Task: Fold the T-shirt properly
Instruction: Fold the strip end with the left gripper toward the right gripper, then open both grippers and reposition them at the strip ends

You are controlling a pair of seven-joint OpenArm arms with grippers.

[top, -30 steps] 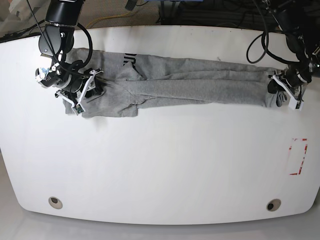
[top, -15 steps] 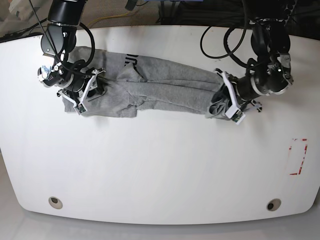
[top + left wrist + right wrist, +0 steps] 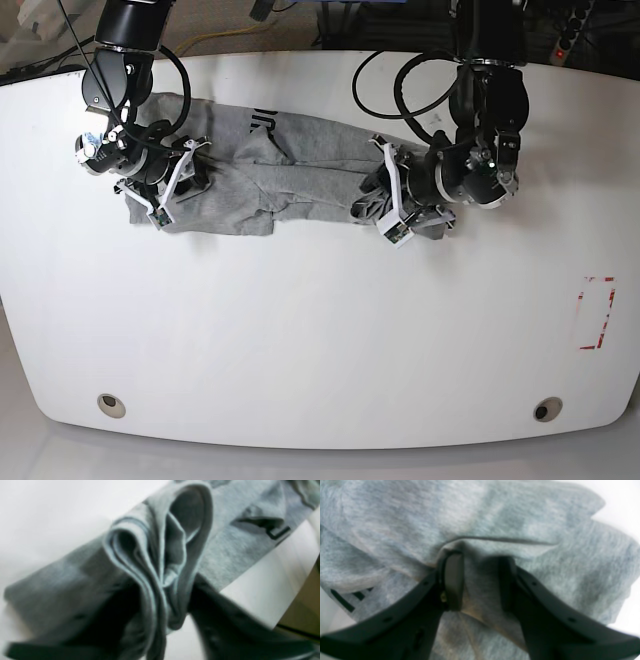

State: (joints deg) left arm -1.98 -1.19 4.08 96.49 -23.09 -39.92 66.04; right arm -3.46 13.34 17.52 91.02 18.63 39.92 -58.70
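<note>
The heather-grey T-shirt (image 3: 310, 165) lies as a long folded band across the back of the white table (image 3: 320, 330). Dark lettering (image 3: 262, 120) shows near its collar end. My left gripper (image 3: 388, 208) is shut on the shirt's bunched bottom end and holds it over the middle of the band. In the left wrist view the gathered folds (image 3: 160, 562) stand up between the dark fingers (image 3: 225, 630). My right gripper (image 3: 165, 188) is shut on a pinch of shirt at the collar end. In the right wrist view cloth (image 3: 480, 585) sits between its fingers (image 3: 453, 580).
A red-marked rectangle (image 3: 597, 313) sits near the table's right edge. Two round holes (image 3: 111, 404) (image 3: 546, 409) sit near the front edge. Cables hang behind the table's back edge (image 3: 400, 60).
My left gripper has carried the shirt's bottom end from the far right leftwards to the middle, so the band is much shorter. My right gripper has stayed in place on the collar end.
</note>
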